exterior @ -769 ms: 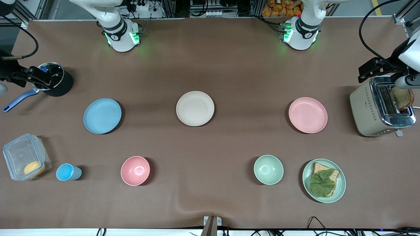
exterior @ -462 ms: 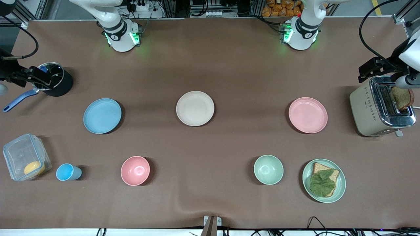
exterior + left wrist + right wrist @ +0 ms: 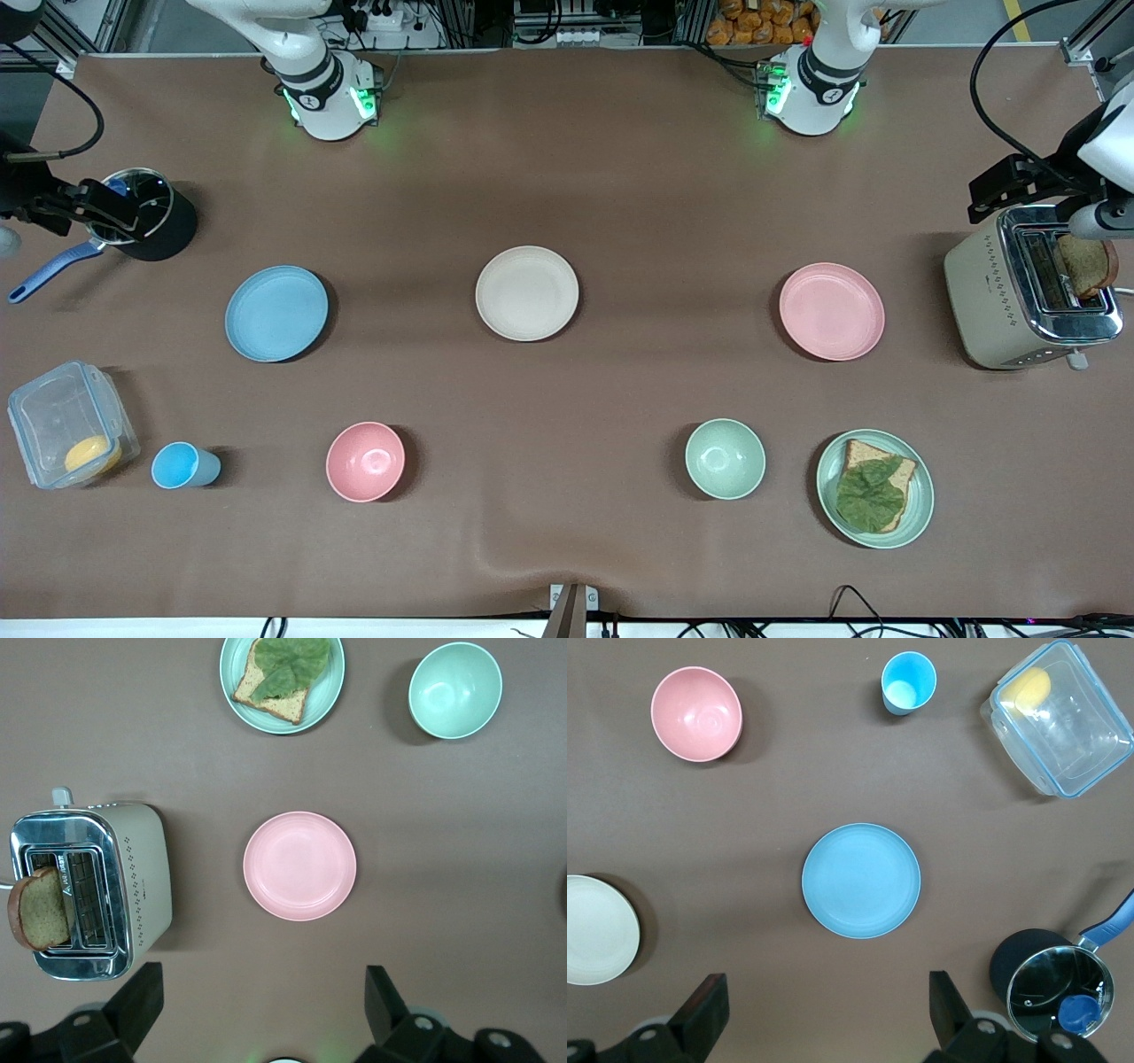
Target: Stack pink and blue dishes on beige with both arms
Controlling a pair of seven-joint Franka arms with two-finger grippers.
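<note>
Three plates lie in a row across the table's middle. The beige plate (image 3: 527, 293) is in the centre. Toward the right arm's end lies the blue plate (image 3: 276, 313), toward the left arm's end the pink plate (image 3: 831, 311). My left gripper (image 3: 261, 981) hangs high and open, holding nothing. It is over bare cloth between the pink plate (image 3: 299, 865) and its own base. My right gripper (image 3: 826, 985) is just as high and open, over bare cloth by the blue plate (image 3: 860, 880). The beige plate (image 3: 594, 928) shows at that view's edge.
A toaster (image 3: 1019, 297) with a toast slice stands at the left arm's end. Nearer the front camera are a green plate with bread and lettuce (image 3: 875, 488), a green bowl (image 3: 725, 458), a pink bowl (image 3: 365, 461), a blue cup (image 3: 182, 465) and a clear box (image 3: 66, 425). A black pot (image 3: 151, 217) stands at the right arm's end.
</note>
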